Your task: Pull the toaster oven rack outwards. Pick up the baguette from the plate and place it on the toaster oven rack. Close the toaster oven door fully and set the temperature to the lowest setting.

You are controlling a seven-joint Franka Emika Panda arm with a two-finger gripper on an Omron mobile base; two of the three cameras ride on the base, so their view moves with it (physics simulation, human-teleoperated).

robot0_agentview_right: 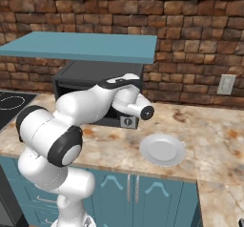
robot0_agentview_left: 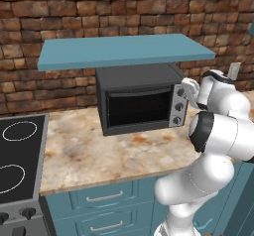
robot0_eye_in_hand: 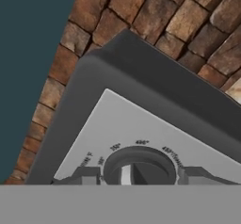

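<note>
The black toaster oven [robot0_agentview_left: 134, 79] stands on the counter under a shelf, and its door [robot0_agentview_left: 139, 107] is up and closed. The rack and the baguette are hidden. My gripper [robot0_agentview_left: 185, 89] is at the top of the silver side panel [robot0_agentview_left: 178, 112]. In the hand view my gripper [robot0_eye_in_hand: 140, 174] straddles the top knob [robot0_eye_in_hand: 140, 164], its fingers [robot0_eye_in_hand: 87, 175] open on the knob's two sides. Temperature marks ring that knob. The white plate [robot0_agentview_right: 162, 149] lies bare on the counter to the right of the oven.
A teal shelf [robot0_agentview_left: 124, 49] hangs low over the oven, against the brick wall. A black stovetop [robot0_agentview_left: 17, 155] is at the counter's left end. A wall outlet [robot0_agentview_right: 225, 84] sits far right. Marbled counter [robot0_agentview_left: 114, 153] lies in front of the oven.
</note>
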